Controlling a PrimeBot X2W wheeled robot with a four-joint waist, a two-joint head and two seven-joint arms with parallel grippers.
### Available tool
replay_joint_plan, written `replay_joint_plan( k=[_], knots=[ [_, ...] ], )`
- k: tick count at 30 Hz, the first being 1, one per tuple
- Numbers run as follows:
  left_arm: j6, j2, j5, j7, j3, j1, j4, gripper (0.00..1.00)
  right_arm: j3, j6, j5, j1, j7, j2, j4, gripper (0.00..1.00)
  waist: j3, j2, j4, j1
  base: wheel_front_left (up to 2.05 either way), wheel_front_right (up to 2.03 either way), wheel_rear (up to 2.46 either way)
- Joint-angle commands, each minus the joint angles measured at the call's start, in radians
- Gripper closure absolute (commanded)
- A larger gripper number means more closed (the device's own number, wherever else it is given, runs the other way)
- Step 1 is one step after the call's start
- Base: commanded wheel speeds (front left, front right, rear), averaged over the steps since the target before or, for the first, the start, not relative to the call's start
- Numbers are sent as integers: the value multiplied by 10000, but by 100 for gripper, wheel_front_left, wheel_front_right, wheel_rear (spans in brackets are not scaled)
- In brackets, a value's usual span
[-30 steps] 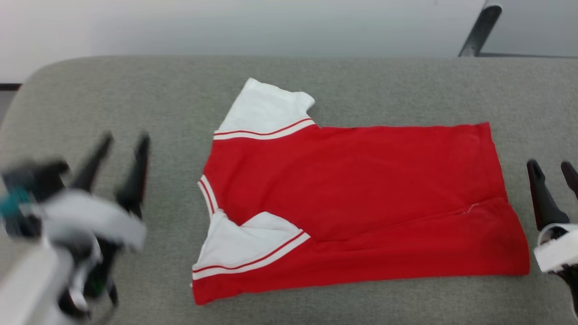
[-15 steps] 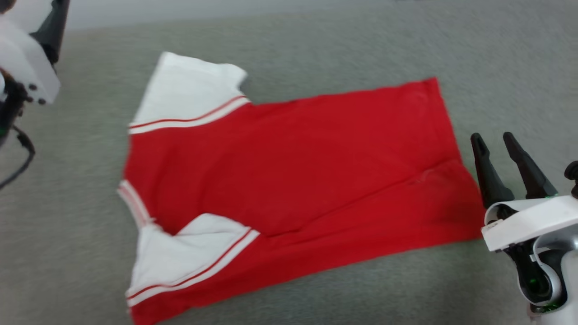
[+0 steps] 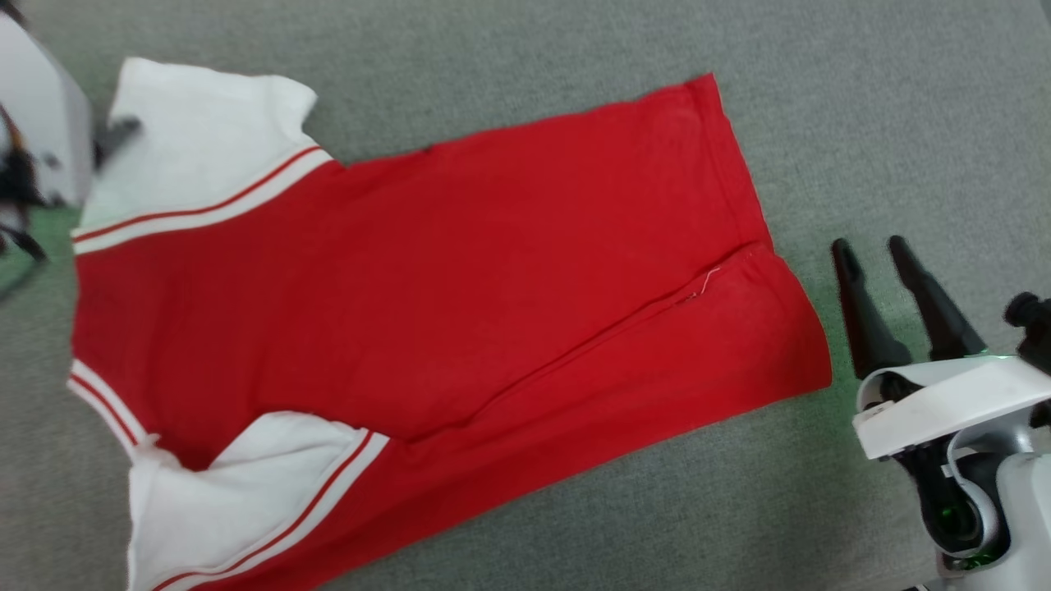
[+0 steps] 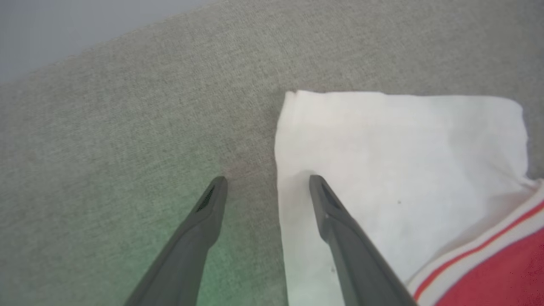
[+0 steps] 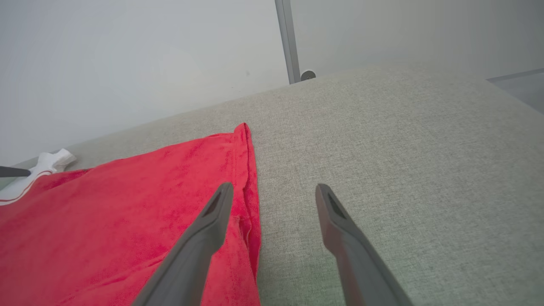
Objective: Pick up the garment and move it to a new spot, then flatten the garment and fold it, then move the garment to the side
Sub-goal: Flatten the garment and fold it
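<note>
Your red short-sleeved jersey [image 3: 452, 271], with white sleeves and red-and-white striped trim, lies spread flat across the middle of the head view on the grey woven fabric surface [image 3: 862, 98]. A crease runs diagonally from the hem [image 3: 743, 189] towards the lower left, and the strip below it looks laid over the body. I'd judge that flattening is done and a first lengthwise fold is made. Further folding and the move to the side are left.

Your left claw [image 4: 267, 180] is released and empty. In its wrist view one finger hangs over the edge of a white sleeve and the other over bare grey fabric. Your right claw [image 3: 868, 244] is likewise spread and holds nothing, just beside the hem at the right of the head view.

You can't see a number on the jersey. Its lower left corner is cut off by the frame, the left arm's pale casing [image 3: 33, 123] at upper left is blurred, and you can't tell whether any fingertip touches cloth.
</note>
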Motion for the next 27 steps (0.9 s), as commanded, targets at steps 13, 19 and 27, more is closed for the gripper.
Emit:
replay_joint_plan(
  k=[13,19,27],
  knots=[
    [-20,-285,-1320,743,-1006,-593,-176,95,256,-1,92,-461,-2,-97,-89,0,598,0,-233,0,0,0,0],
    [-8,-193,-1582,196,-1354,-742,-304,100,887,-1,-214,-1449,777,-721,-332,0,539,0,-16,0,0,0,0],
    [-7,-270,-1944,-290,-2001,-1160,-883,100,2847,-4,357,-4379,4535,-2013,566,0,694,0,605,0,0,0,0]
  ],
)
